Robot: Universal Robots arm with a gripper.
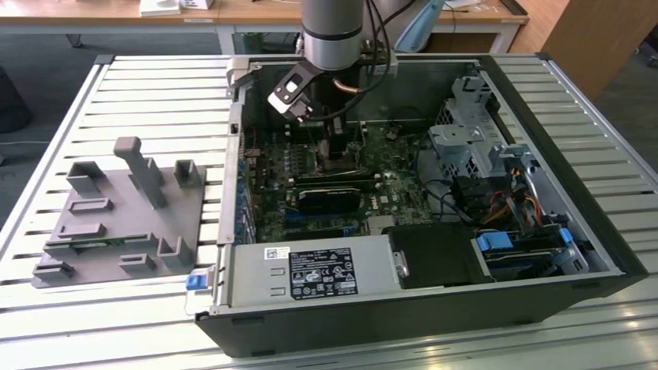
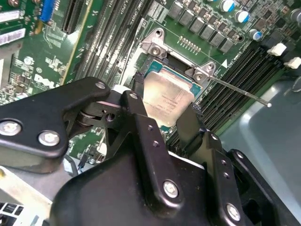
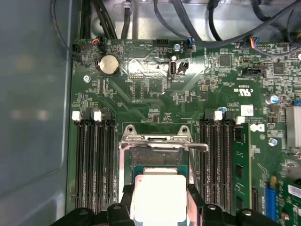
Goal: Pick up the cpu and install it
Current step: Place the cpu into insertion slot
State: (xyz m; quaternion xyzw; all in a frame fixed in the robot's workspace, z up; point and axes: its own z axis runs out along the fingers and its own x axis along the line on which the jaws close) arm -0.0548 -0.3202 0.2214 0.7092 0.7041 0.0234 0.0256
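At the exterior view's left, a grey holder tray [image 1: 113, 231] with upright pegs lies on the slatted table [image 1: 62, 324], and a green memory stick [image 1: 98, 245] lies on the tray. Just to its right stands an open computer case [image 1: 411, 324] with its green circuit board [image 1: 273, 166] facing up. The arm [image 1: 334, 31] reaches down into the case over the middle of the board.

In both wrist views the gripper [image 2: 165, 110] has its black fingers [image 2: 141, 122] closed on the cpu [image 2: 168, 94]. One finger presses on each of two opposite edges, and the silvery top shows between them. The cpu is right over the socket [image 3: 160, 157], whose metal frame [image 3: 162, 140] is swung open. Whether the chip touches the socket I cannot tell. Rows of memory slots [image 3: 94, 162] flank the socket.

At the exterior view's right, inside the case, are a metal drive cage [image 1: 478, 146] and bundled cables [image 1: 514, 204].
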